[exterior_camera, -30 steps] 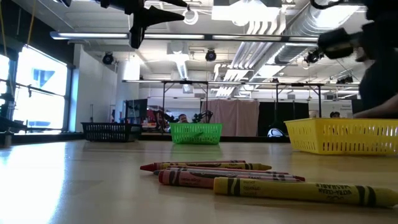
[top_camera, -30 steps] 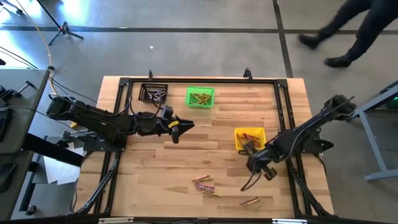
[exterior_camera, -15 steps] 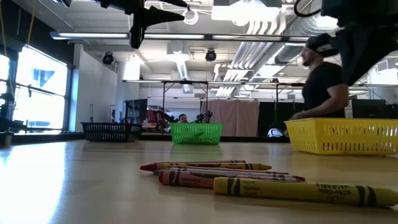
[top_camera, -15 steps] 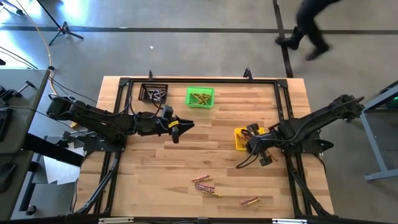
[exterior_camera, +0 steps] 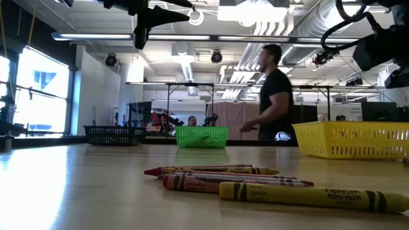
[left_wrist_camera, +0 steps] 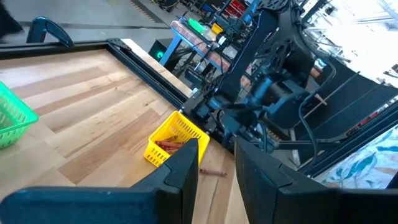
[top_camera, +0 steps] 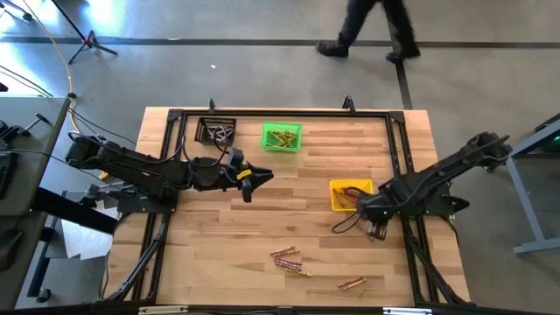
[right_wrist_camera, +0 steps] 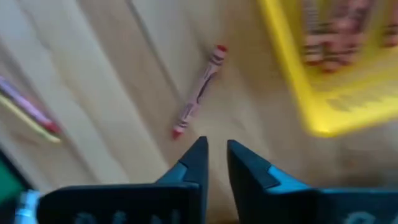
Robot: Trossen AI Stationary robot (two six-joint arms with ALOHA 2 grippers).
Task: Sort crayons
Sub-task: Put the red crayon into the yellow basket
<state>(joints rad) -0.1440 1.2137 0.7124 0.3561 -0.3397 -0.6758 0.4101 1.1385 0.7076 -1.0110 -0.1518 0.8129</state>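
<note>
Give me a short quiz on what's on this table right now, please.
1. True or false: the green bin has crayons in it.
2. Which bin is closest to the right end effector? A) black B) green C) yellow
3. How many bins stand on the table?

Key:
1. True.
2. C, the yellow bin.
3. Three.

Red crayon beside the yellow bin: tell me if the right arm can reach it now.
Probably yes. The red paper-wrapped crayon lies alone on bare wood beside the yellow plastic bin, just ahead of the right end effector, nothing between.
</note>
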